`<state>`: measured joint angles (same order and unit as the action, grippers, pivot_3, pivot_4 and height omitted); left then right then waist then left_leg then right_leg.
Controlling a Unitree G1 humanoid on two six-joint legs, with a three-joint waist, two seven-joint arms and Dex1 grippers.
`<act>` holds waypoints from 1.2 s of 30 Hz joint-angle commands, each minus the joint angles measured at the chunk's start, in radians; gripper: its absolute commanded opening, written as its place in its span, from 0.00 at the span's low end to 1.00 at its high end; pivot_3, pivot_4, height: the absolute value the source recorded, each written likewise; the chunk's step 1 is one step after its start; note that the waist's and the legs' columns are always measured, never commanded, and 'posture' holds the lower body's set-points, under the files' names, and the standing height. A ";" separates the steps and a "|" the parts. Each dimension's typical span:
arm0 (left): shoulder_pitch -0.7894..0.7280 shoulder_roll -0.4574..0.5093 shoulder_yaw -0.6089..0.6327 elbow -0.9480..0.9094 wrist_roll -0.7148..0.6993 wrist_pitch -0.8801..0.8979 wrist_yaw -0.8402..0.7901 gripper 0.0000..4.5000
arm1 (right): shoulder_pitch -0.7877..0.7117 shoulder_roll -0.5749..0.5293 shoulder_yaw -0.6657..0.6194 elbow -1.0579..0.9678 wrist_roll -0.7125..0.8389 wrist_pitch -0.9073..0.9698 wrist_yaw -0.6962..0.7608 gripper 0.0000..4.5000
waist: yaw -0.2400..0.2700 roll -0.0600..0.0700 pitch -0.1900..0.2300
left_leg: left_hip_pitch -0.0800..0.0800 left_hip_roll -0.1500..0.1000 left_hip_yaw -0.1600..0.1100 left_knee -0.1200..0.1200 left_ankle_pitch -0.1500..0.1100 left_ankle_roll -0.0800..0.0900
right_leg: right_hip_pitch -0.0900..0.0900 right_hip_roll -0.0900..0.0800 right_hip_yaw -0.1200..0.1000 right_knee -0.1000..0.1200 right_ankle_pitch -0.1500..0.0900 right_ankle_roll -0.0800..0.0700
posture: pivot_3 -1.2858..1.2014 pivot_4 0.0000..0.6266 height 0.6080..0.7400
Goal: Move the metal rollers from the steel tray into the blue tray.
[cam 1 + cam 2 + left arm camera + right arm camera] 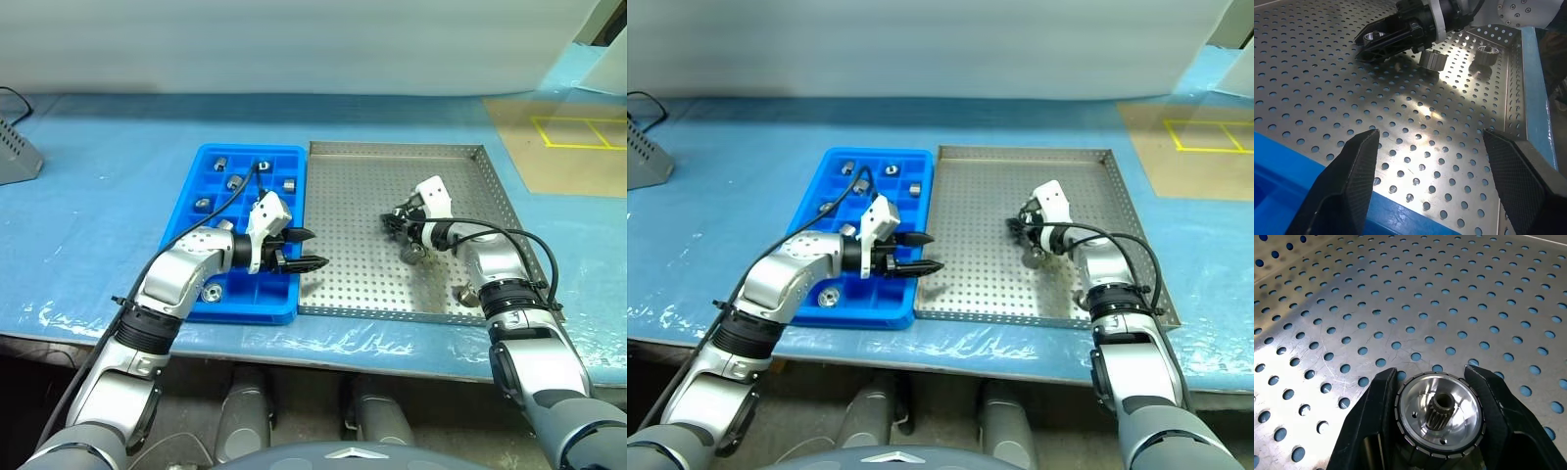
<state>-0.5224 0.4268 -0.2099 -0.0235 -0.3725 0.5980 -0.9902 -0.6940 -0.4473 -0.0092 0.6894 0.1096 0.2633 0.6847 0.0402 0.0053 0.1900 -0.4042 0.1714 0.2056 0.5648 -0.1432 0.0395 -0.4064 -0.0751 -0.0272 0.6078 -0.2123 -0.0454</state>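
The steel tray lies right of the blue tray, edge to edge. My right gripper is low over the steel tray's middle, shut on a metal roller whose hollow toothed centre faces the camera. Two more rollers lie on the perforated floor, one just on the near side of that gripper and one beside my right forearm. Several rollers sit in the blue tray's compartments. My left gripper hovers over the seam between the trays, open and holding nothing, pointing toward the right gripper.
A blue sheet covers the table. A grey object stands at the far left edge. A brown patch with yellow tape lines lies at the back right. The table's front edge runs just below both trays.
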 commanded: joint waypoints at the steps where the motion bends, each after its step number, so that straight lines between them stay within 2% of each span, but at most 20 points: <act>1: -0.012 0.003 0.005 -0.033 -0.010 0.000 -0.004 0.79 | -0.013 0.012 -0.031 -0.107 0.046 0.016 0.015 0.39 | -0.002 0.000 0.000 | 0.000 0.000 0.000 0.000 0.000 0.000 | 0.000 0.000 0.000 0.000 0.000 0.000 | 0.46 0.24 1.00; 6: -0.011 0.000 0.003 -0.030 -0.008 -0.003 -0.003 0.79 | -0.019 0.039 -0.064 -0.210 0.105 0.035 0.023 0.39 | -0.002 0.000 0.000 | -0.001 0.000 0.000 -0.003 0.000 -0.001 | -0.003 0.000 0.000 0.000 0.000 0.000 | 0.46 0.24 1.00; 17: -0.002 0.003 0.007 -0.030 -0.006 -0.006 -0.001 0.79 | -0.045 0.065 -0.143 -0.245 0.189 0.042 -0.012 0.39 | 0.000 0.000 0.000 | -0.002 0.000 0.001 -0.003 0.000 0.000 | -0.003 0.000 0.000 -0.002 0.000 0.000 | 0.47 0.24 1.00; 24: -0.007 0.001 0.010 -0.017 0.001 -0.013 0.008 0.79 | -0.017 0.081 -0.125 -0.293 0.196 0.056 -0.006 0.39 | -0.002 0.000 0.000 | -0.002 0.000 0.001 -0.004 0.000 -0.001 | -0.004 0.000 0.000 -0.001 0.000 0.000 | 0.47 0.24 1.00; 28: -0.006 0.004 0.006 -0.021 0.001 -0.012 0.004 0.79 | -0.006 0.043 -0.065 -0.227 0.088 0.002 -0.028 0.39 | -0.001 0.000 0.000 | -0.002 0.000 0.001 -0.004 0.000 -0.001 | -0.004 0.000 0.000 -0.002 0.000 0.000 | 0.47 0.24 1.00; 32: -0.008 0.003 0.006 -0.016 0.006 -0.019 0.007 0.79 | -0.031 0.084 -0.152 -0.311 0.211 0.072 -0.038 0.39 | -0.001 0.001 0.001 | -0.002 0.000 0.001 -0.004 0.000 -0.001 | -0.005 0.000 0.000 -0.002 0.000 0.000 | 0.46 0.24 1.00; 36: -0.038 -0.041 0.023 0.038 0.017 -0.041 0.054 0.79 | -0.014 0.091 -0.126 -0.326 0.190 0.075 -0.053 0.39 | -0.002 0.001 0.001 | -0.002 0.000 0.001 -0.004 0.000 -0.001 | -0.005 0.000 0.001 -0.001 0.000 0.000 | 0.46 0.24 1.00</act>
<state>-0.5358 0.3967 -0.2084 0.0089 -0.3549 0.5809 -0.9523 -0.6928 -0.3595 -0.1235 0.4178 0.2776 0.3389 0.6342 0.0382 0.0060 0.1905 -0.4062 0.1716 0.2069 0.5608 -0.1429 0.0388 -0.4110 -0.0748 -0.0266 0.6064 -0.2126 -0.0456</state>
